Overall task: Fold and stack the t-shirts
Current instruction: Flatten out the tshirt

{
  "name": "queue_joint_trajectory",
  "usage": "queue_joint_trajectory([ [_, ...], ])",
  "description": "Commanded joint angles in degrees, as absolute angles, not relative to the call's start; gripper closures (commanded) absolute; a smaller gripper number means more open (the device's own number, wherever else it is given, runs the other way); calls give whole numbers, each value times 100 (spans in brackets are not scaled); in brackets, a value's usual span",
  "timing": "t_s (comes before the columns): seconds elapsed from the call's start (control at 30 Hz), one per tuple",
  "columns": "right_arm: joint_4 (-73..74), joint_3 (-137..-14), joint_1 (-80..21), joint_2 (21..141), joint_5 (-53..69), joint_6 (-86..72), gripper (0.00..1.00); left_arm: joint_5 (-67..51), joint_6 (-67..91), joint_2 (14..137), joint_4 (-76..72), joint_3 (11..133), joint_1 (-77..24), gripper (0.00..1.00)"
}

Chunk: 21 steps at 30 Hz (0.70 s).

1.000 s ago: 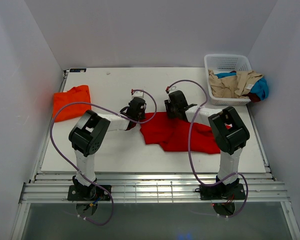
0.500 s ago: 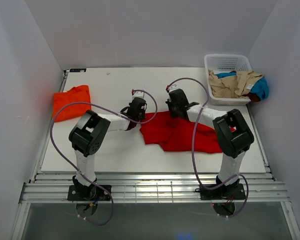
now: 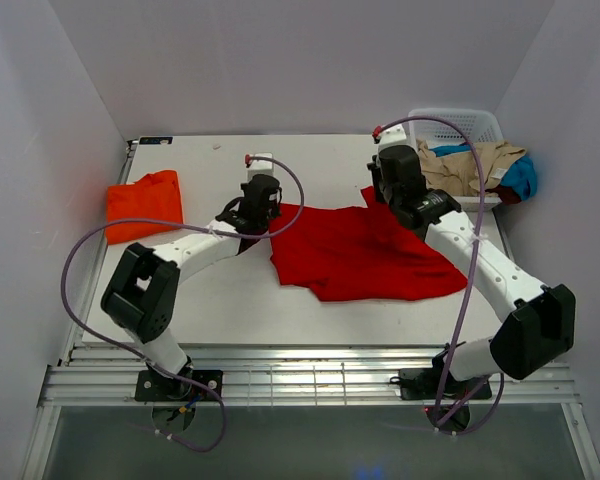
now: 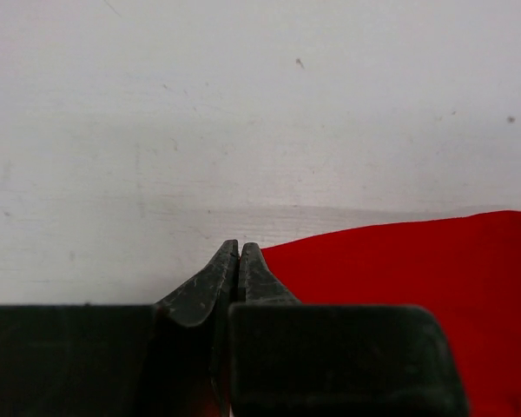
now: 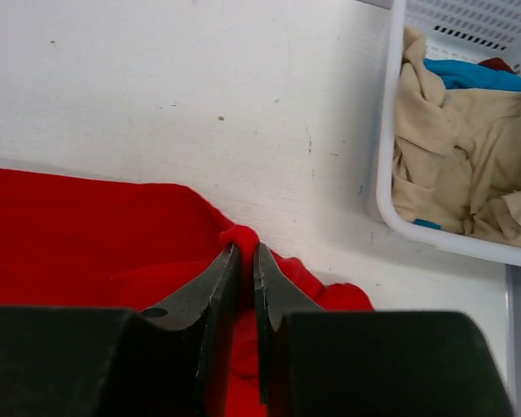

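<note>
White walls (image 3: 280,60) close in on a pale counter (image 3: 230,290), seen from above and behind the two arms. A red t-shirt (image 3: 355,255) lies spread near the middle of the counter. It is roughly flat with rumpled edges, and its far side is stretched between the two arms. An orange t-shirt (image 3: 143,203) sits folded near the left edge of the counter, well apart from the red one. At the far right corner stands a white basket (image 3: 450,122), with tan and blue clothes (image 3: 470,165) heaped inside and hanging over its rim.

The left pincer (image 4: 239,252) is at the far left corner of the red t-shirt. Its dark jaws are pressed together with hardly a gap. The wrist view shows the red hem running right up to the tips, with a sliver of red lower down between the fingers, so it looks to have the edge of the cloth nipped.

The right pincer (image 5: 241,252) is at the far right corner of the same shirt, near the basket. Its jaws are nearly closed, with only a narrow slit between them. A small bunch of red cloth pokes up between the tips, so it has hold of the shirt there.

Both arms reach forward over the counter from its near edge.
</note>
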State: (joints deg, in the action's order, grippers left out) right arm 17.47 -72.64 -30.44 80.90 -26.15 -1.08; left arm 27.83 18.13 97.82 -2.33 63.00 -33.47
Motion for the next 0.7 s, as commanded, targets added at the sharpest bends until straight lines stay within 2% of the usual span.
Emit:
queue_joint_trajectory([
  [0.0, 2232, -7488, -3041, 7762, -3076, -26, 85, 3155, 1688, 8879, 156, 6433, -3313, 90],
  [0.23, 2671, -7971, -2796, 7172, -3866, 307, 86, 3436, 1495, 8008, 404, 6495, -3313, 90],
  [0.4, 2883, -8752, -2312, 6786, -4262, 501, 87, 4401, 1187, 7481, 747, 6776, -3305, 89],
  [0.53, 3067, -9184, -2224, 6566, -4307, 492, 87, 4754, 1151, 6725, 975, 6741, -3278, 89],
  [0.67, 3234, -9614, -2224, 6232, -4070, 439, 87, 4326, 1257, 5375, 1090, 6574, -3287, 89],
])
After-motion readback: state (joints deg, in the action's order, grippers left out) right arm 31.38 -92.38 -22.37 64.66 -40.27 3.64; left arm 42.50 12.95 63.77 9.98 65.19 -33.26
